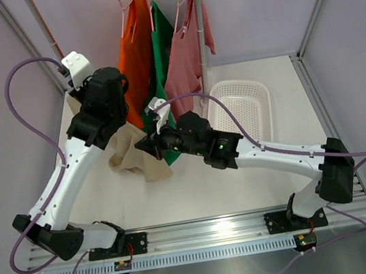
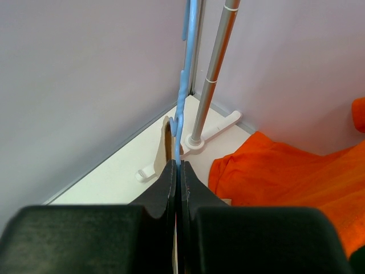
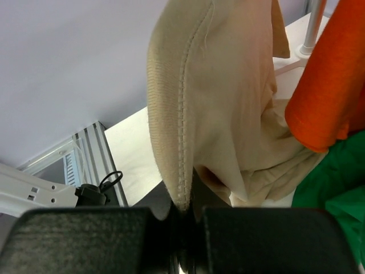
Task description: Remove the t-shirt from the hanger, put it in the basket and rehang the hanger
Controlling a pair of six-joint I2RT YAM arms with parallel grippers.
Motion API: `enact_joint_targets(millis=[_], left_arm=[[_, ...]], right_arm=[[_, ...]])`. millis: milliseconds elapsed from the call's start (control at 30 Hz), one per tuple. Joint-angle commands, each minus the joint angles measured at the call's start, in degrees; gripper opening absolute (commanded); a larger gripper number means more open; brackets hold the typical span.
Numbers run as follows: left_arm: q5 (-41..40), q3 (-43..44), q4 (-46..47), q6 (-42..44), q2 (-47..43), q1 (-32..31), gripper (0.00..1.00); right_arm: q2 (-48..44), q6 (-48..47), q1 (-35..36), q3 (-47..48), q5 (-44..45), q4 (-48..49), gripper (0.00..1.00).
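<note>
The left tool (image 2: 178, 169) was seen in its wrist view with its two fingers pressed together on a thin light-blue hanger (image 2: 182, 97), which was held upright and rose out of the frame. Behind it, the grey pole of the clothes rack (image 2: 213, 77) was planted in a white foot on the worktop (image 2: 120, 171).

The right tool (image 3: 183, 210) was found clamped on a stitched edge of the beige t-shirt (image 3: 228, 85), the seam being pinched between the closed fingers. From above, the t-shirt (image 1: 135, 159) was shown hanging in a loose bunch between the two arms, below the left wrist and just beside the right tool, its lower folds lying at the worktop. Whether it was on the hanger at all could not be told, since the left wrist covered that spot.

On the rail at the back, an orange garment (image 1: 137, 54), a green garment (image 1: 163, 43) and a pink garment (image 1: 182, 61) were hung side by side. A white basket (image 1: 261, 94) was set on the worktop to the right of them, well apart from the t-shirt.
</note>
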Motion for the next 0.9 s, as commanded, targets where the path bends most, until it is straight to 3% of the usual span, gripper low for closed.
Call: enact_joint_targets(millis=[0,367,533,633,733,867], left_arm=[[-3.31,2.06,3.71,-1.61,0.0,1.45,0.0],[-0.59,3.9,6.79,0.76,2.73,4.88,0.0],[2.57,4.69,6.7,1.19,1.32,4.97,0.0],[14.14,1.9,5.31,3.04,-3.67,4.97,0.0],[35.02,-5.21,3.12,3.39,-13.77,4.97,0.0],[45.79,-7.26,-7.86,0.68,-23.1,4.97,0.0]], right_arm=[[-5.69,-0.81,0.59,-2.05,2.17,-0.23,0.0],[-19.22,3.24,0.59,-18.04,4.63,0.21,0.0],[-16.95,2.97,0.67,-19.72,6.04,1.78,0.0],[-13.79,3.15,0.59,-18.49,5.69,2.93,0.0],[-12.91,3.24,0.5,-17.09,5.69,3.9,0.0],[-11.24,1.57,0.5,-13.14,6.04,1.71,0.0]])
